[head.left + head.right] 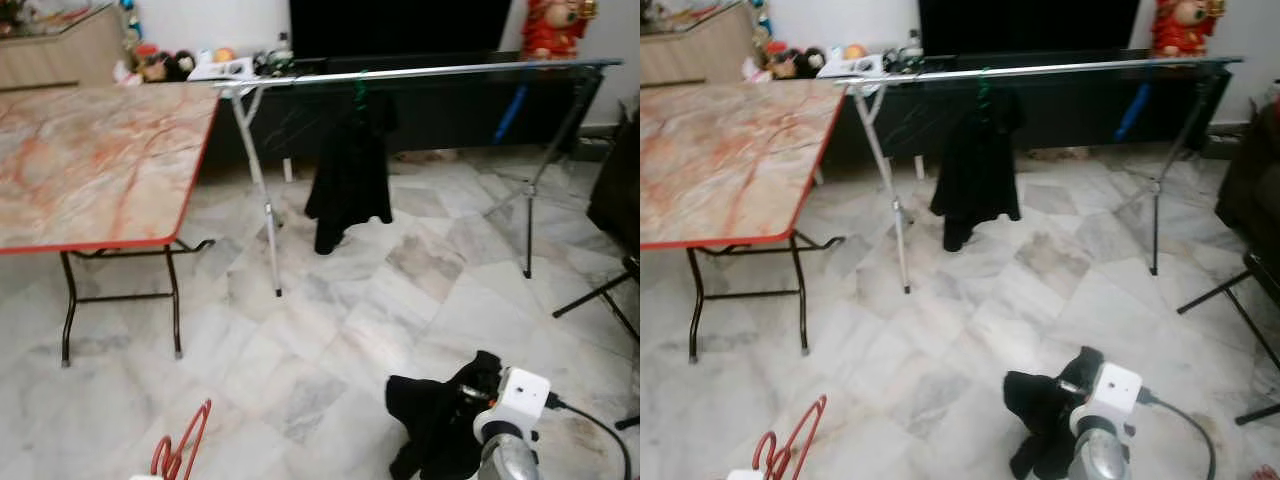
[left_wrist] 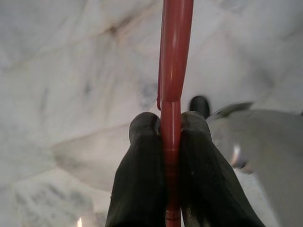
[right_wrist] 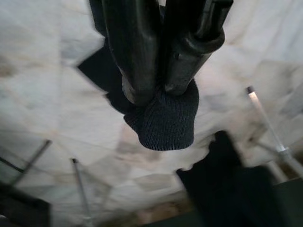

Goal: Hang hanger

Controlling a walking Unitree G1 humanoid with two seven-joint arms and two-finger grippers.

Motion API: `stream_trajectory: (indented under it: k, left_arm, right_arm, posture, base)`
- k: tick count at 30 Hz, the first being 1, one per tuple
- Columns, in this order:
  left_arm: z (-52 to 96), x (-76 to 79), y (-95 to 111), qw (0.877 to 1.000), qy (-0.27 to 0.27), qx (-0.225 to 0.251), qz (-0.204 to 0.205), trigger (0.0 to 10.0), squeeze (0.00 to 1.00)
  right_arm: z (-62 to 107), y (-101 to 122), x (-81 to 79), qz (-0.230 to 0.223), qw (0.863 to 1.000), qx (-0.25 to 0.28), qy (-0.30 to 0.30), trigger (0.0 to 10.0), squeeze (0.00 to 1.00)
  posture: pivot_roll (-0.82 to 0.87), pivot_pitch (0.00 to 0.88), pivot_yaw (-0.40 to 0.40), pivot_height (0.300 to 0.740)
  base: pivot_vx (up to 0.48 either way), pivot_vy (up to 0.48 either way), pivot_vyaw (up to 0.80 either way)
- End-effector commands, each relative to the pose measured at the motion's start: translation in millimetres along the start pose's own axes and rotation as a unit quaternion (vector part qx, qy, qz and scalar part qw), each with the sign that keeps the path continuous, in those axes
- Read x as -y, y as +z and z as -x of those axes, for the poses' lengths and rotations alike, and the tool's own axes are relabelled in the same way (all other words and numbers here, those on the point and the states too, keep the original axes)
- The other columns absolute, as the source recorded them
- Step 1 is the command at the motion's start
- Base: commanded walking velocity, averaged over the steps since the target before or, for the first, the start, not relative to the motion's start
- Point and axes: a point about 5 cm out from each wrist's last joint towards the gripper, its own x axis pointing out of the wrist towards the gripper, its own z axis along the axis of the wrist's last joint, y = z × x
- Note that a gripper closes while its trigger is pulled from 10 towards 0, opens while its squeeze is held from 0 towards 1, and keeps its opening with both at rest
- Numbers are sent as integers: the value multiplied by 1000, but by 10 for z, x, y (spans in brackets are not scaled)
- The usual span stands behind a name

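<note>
The left hand [image 2: 171,142] is clamped tight on a red hanger [image 1: 180,450], low at the robot's left, while the right hand [image 3: 158,90] pinches a black garment [image 1: 440,420]. The drying-rack rail [image 1: 420,72] runs crosswise well ahead and higher, so the hanger must travel forward and up; the left arm carries it.

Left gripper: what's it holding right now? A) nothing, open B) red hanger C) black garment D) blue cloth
B. In the left wrist view the left gripper has its two black fingers closed on the red hanger; the black garment is in the right gripper.
</note>
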Motion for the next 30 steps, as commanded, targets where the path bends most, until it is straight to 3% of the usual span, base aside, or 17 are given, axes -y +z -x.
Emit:
stream_trajectory:
  k: [1, 13, 30]
  left_arm:
    - [25, -41, -93, 1000, 8, -17, 2, 10000, 0]
    - [25, -39, -94, 1000, 6, -17, 5, 10000, 0]
    - [26, -30, -110, 1000, 6, -19, 8, 10000, 0]
  right_arm:
    - [-37, 125, -160, 14, 999, 34, 31, 10000, 0]
    - [-68, 243, -335, 48, 995, 61, 67, 10000, 0]
    - [-79, 271, -360, 53, 994, 64, 70, 10000, 0]
  posture:
    - [54, 88, 51, 740]
    - [57, 85, 49, 740]
    - [66, 71, 48, 740]
  base:
    - [0, 480, 0]
    - [0, 480, 0]
    - [0, 480, 171]
